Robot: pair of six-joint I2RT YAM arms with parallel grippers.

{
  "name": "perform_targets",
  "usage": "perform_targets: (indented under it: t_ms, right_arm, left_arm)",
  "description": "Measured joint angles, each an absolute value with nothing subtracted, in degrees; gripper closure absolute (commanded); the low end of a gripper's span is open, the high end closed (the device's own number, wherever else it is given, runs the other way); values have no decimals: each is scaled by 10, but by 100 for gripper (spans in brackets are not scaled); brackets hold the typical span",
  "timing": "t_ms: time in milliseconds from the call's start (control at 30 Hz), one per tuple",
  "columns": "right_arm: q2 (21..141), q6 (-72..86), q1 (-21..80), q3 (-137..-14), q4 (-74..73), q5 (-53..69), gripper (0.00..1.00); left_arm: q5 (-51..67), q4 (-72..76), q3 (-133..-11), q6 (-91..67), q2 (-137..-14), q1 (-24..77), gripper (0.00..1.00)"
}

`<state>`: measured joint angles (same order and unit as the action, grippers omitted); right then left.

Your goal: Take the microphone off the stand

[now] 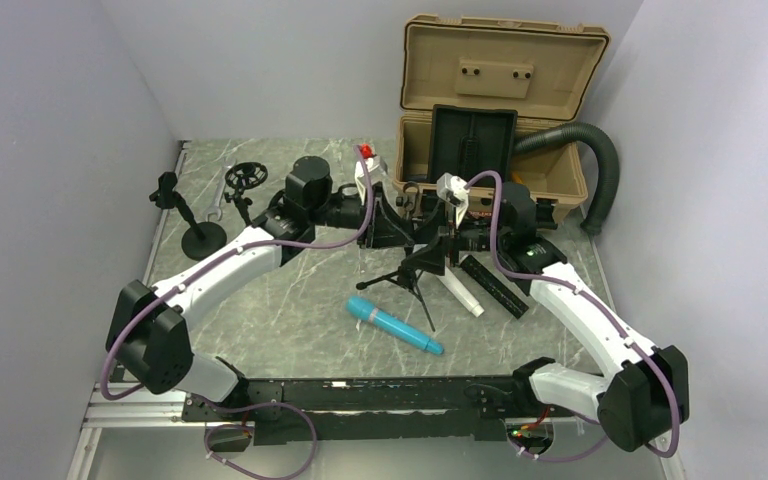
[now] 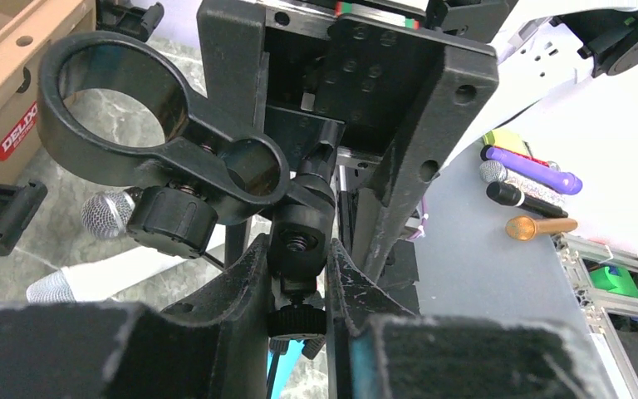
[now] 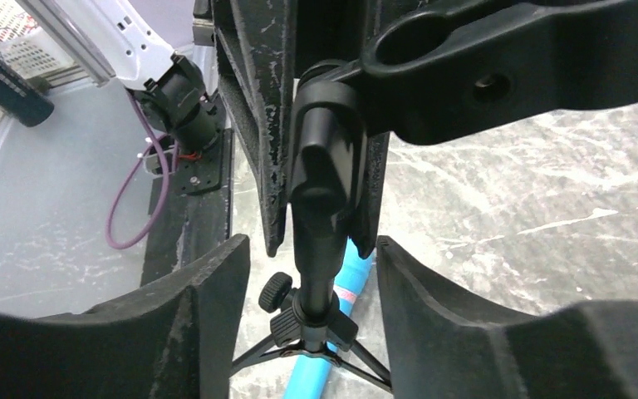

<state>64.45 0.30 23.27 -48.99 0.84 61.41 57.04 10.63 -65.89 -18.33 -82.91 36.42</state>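
Pinching the swivel joint of the stand (image 2: 301, 237), the left gripper (image 2: 299, 262) has both fingers (image 2: 237, 287) pressed against it, one on each side (only the left wrist view makes this plain; from above, the joint is buried under the two wrists). Up and to the left of those fingers sits the stand's clip ring (image 2: 145, 162), and the marble table shows straight through its hoop.

The right gripper (image 3: 311, 266) is spread wide. Its fingers (image 3: 203, 307) flank the stand's upright stem with a gap on either side, touching nothing. Its own camera also shows the left gripper's worn fingers just beyond, closed on the upper stem.

The turquoise microphone (image 1: 395, 325) is off the stand. It lies flat on the table (image 1: 290, 320), on the arm-base side of both pairs of fingers and just beside the tripod feet. The top view shows its whole length, while the right wrist view catches only a blue strip low between that gripper's fingers, behind the tripod legs. The top view takes in a white microphone (image 1: 460, 295) lying below the right gripper, and an open tan case (image 1: 505, 60) behind both grippers.
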Motion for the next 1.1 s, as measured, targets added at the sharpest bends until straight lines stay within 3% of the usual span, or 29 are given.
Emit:
perform_targets:
  t_ms: [333,700,1100]
  right_arm:
    - [627,-1,226,-490,8,601,28]
    - [606,-4,206,-490,9,590,28]
    - [587,-2,187,-472,11,590,27]
  left_arm:
    - [533,57,-659,-162,-781,294,100]
    - [335,29,-623,-79,-717,202,100]
    - [285,186,-591,-52,-882,167,100]
